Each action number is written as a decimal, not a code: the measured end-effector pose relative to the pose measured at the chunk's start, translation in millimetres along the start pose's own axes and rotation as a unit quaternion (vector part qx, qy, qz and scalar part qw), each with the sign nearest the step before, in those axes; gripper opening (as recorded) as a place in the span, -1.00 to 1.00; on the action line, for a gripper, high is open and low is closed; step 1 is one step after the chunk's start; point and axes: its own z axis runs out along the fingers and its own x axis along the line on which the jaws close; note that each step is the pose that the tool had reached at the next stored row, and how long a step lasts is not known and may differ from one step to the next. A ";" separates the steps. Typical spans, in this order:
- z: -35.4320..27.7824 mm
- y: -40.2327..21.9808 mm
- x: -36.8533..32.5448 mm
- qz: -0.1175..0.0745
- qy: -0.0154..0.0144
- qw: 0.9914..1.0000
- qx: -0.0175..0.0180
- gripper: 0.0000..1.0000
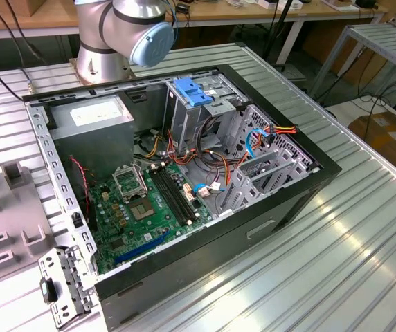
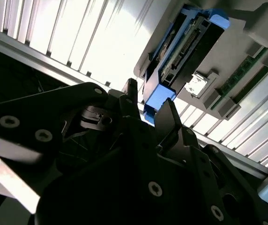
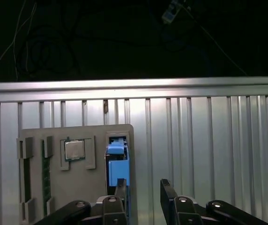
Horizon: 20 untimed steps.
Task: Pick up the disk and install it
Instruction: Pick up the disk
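The disk [image 3: 117, 163], dark with a light-blue carrier frame, stands on edge in a slot of a grey holder tray [image 3: 80, 187] on the ribbed metal table. In the second wrist view the disk [image 2: 186, 52] shows its connector edge and blue ends. My gripper [image 3: 143, 190] is open well above the tray. One of its fingers [image 3: 120, 186] overlaps the disk's blue end, and the other hangs past the tray's edge. In the second wrist view the gripper [image 2: 149, 101] has the blue end close by its tips. Nothing is held.
The same tray holds a processor chip [image 3: 73, 150] and a green memory stick [image 3: 45, 171]. In the exterior view the open computer case [image 1: 295, 187] lies on the table, with a blue latch piece [image 1: 192, 91] on its drive cage, loose cables and the arm's base [image 1: 125, 34] behind.
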 end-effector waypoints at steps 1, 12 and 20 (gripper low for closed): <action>0.3 -0.1 2.6 0.000 0.000 1.000 0.000 -0.15; 6.0 -0.7 11.9 -0.008 0.000 1.000 0.000 -0.15; 6.3 -0.7 12.0 -0.008 0.000 1.000 0.000 0.11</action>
